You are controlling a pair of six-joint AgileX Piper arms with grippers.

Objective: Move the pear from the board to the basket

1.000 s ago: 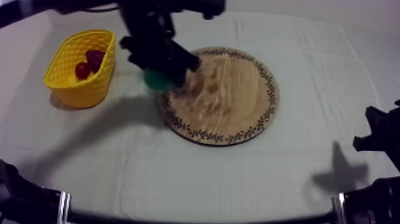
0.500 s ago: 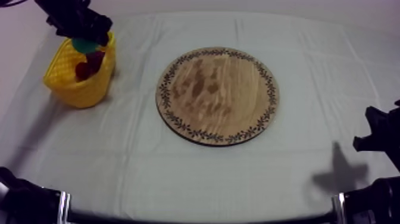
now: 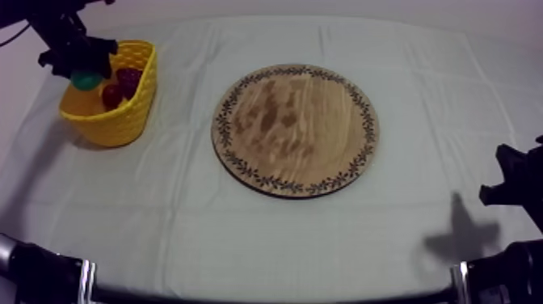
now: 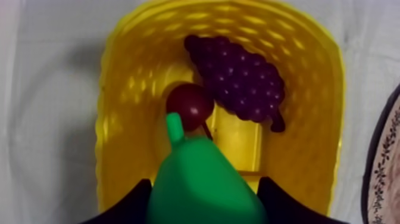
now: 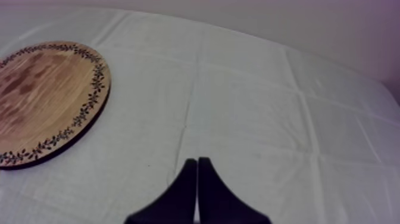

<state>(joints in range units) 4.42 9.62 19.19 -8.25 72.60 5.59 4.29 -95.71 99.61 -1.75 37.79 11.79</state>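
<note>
- Your pear point(image 3: 86, 80) is off the board point(image 3: 295, 129), which lies bare in the middle of the counter. The lift and carry look done.
- The left jaws are closed round the pear's wide body, one finger on each side. They hang over the basket point(image 3: 133, 109) at the far left of the counter.
- What's left, as I judge it: lower a little, let go, and draw the arm clear.
- Seen from the left wrist, the pear point(image 4: 202, 184) points its stalk down into the basket point(image 4: 116, 119). The red fruit point(image 4: 189, 106) sits just past the stalk tip, and the grapes point(image 4: 238, 77) lie toward the board's side.
- Your room to drop is the bare floor beside the red fruit. The pear looks to be inside the walls, though close to the left rim, so watch that edge.
- The right jaws lie shut together on nothing, low at the right over bare cloth point(image 5: 250, 119). They are well apart from the basket and won't crowd you.
</note>
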